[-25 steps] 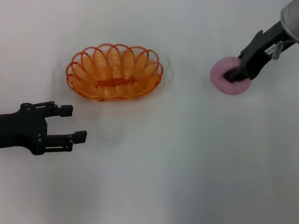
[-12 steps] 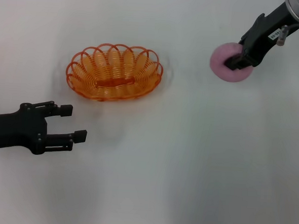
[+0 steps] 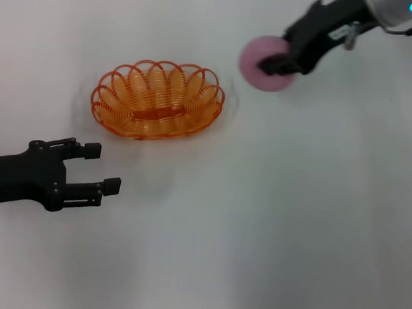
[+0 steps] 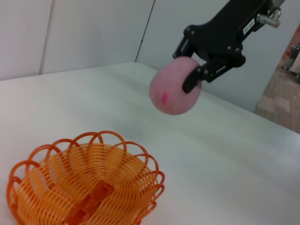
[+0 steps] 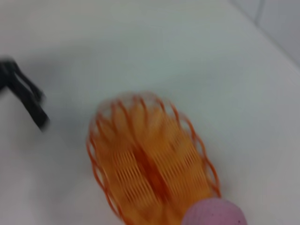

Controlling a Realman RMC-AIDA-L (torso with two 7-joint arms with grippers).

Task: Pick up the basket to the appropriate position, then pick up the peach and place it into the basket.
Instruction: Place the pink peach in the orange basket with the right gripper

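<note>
The round pink peach (image 3: 266, 54) hangs in the air, gripped between the fingers of the black right gripper (image 3: 284, 61), up and to the right of the oval orange basket of looped wire coils (image 3: 157, 100), which stands upright on the white table (image 3: 258, 214). In the left wrist view the peach (image 4: 174, 92) is clearly off the table, above and beyond the basket (image 4: 84, 183). The black left gripper (image 3: 101, 168) rests low near the basket's front, its fingers spread with nothing between them
</note>
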